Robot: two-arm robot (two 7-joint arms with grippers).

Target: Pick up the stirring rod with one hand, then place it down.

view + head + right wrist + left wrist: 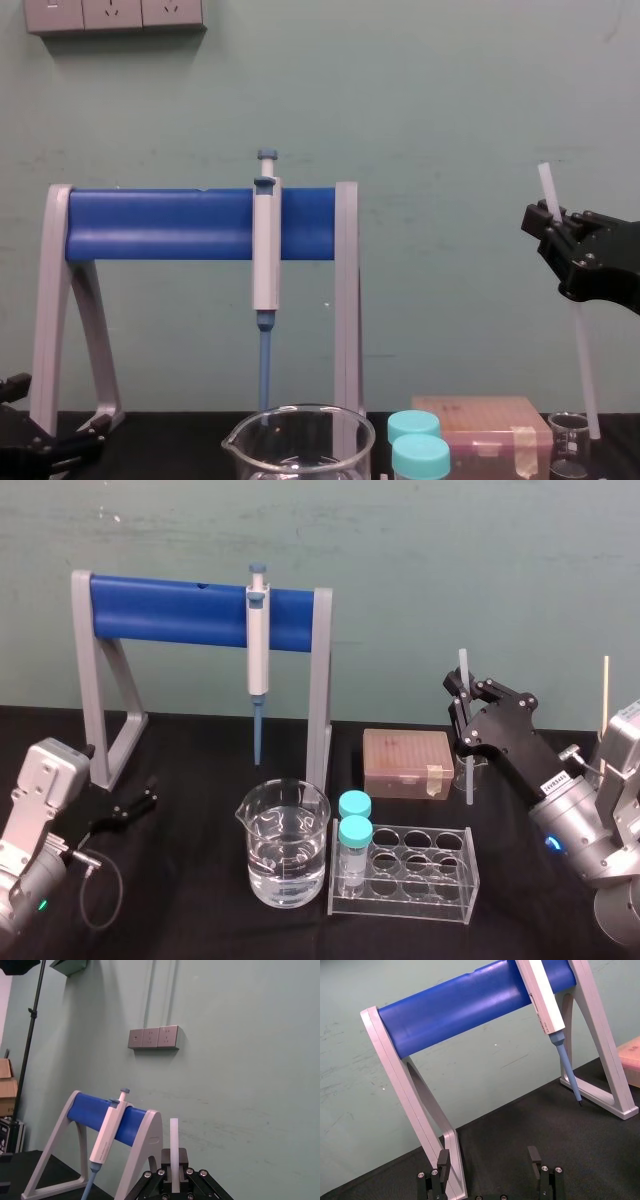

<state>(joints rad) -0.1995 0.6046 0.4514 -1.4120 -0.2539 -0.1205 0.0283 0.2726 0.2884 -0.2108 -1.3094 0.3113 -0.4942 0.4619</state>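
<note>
The stirring rod (464,730) is a thin whitish stick standing nearly upright at the right of the table, with my right gripper (459,694) shut on its upper part. The right wrist view shows the rod (174,1145) rising from between the black fingers (182,1157). From the chest, the rod (580,350) leans slightly and its lower end hangs just beside a small beaker (568,445). Whether the tip touches the table I cannot tell. My left gripper (148,796) rests open at the left, near the stand's leg, with nothing between its fingers (534,1156).
A grey and blue stand (180,610) at the back holds a blue-tipped pipette (258,640). A large beaker of water (284,845), a clear tube rack (420,875) with two blue-capped vials and a pinkish tip box (405,762) fill the middle.
</note>
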